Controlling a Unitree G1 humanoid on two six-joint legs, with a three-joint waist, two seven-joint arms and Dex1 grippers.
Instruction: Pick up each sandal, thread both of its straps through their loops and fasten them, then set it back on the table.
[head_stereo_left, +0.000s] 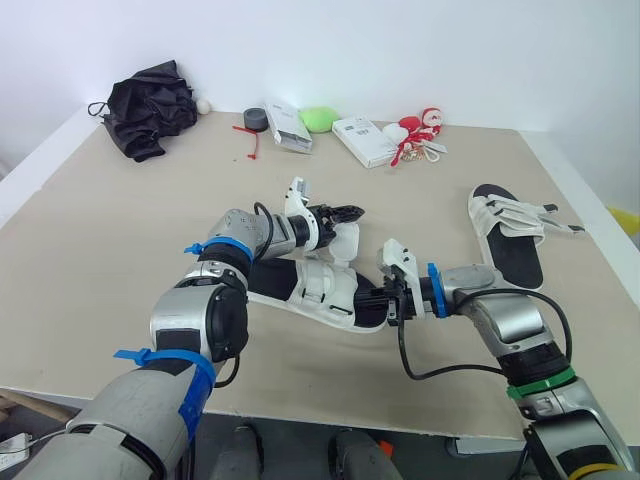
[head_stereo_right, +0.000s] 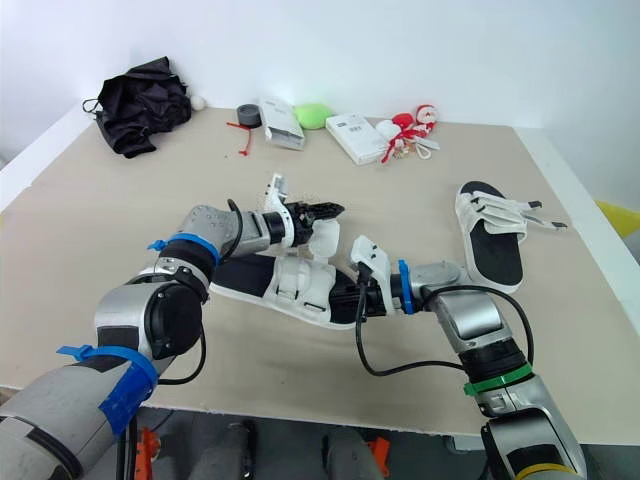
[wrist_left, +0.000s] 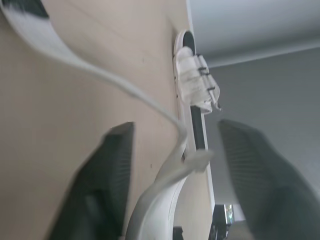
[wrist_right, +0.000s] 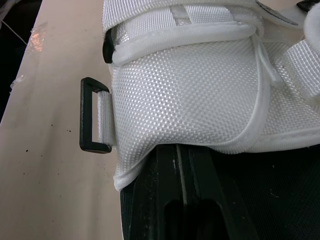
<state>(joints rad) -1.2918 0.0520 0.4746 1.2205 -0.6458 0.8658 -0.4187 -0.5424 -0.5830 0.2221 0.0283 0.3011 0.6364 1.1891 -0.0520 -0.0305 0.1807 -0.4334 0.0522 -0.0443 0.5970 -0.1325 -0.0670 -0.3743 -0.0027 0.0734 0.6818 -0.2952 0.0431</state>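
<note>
Right gripper (head_stereo_left: 392, 300) clamps sandal (head_stereo_left: 322, 285); left gripper (head_stereo_left: 352, 212) (spread wide) straddles strap (head_stereo_left: 346, 238).

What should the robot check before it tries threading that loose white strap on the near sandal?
1. Strap lies between the left gripper's fingers: ok, though they stand apart, not pinching.
2. Black loop empty and unobstructed: ok.
3. Right gripper steadying the near sandal: ok, it is shut on the sole.
4. Second sandal out of the way: ok, apart on the table.
5. Strap fastened: not ok.
</note>
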